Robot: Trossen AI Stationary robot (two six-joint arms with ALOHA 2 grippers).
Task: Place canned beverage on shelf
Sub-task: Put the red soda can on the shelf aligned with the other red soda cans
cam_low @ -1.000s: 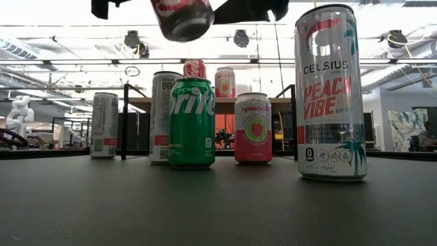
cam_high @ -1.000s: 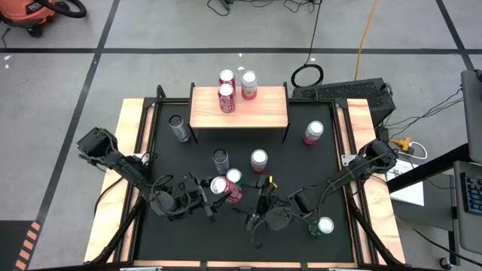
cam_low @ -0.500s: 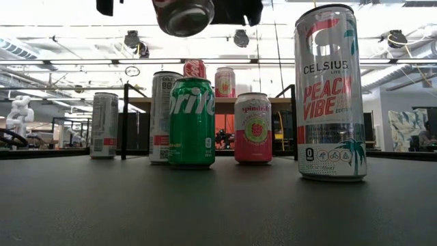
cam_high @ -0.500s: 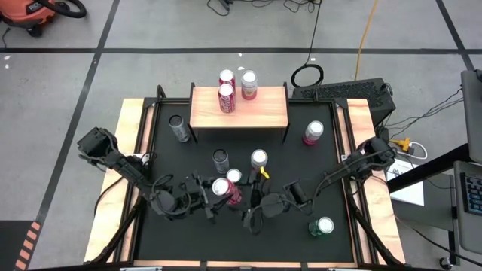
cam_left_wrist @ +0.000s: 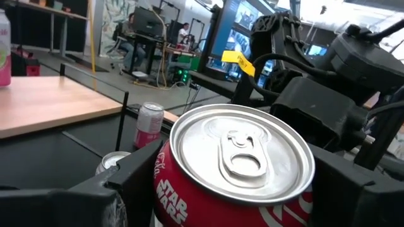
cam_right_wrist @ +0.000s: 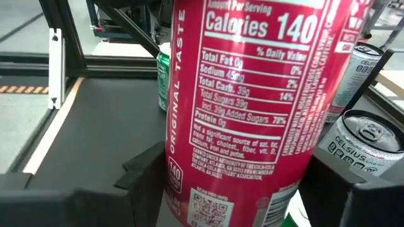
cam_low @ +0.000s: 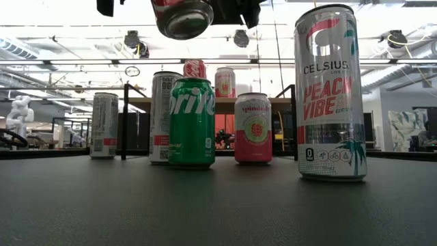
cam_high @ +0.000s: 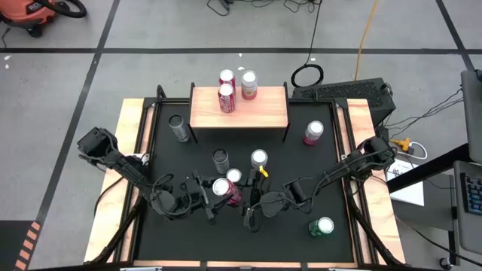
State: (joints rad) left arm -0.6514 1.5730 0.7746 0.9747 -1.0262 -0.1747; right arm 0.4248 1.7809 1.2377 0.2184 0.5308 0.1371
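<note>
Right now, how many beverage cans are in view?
10. Three on the shelf. Six stand on the black mat. One red can is held above the mat. None seems hidden.

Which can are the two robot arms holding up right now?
Start at the wooden shelf at the far side of the black mat, then come toward the near side, where the left gripper and right gripper meet. Between them is a red cola can, the only one lifted and tilted, not standing.
</note>
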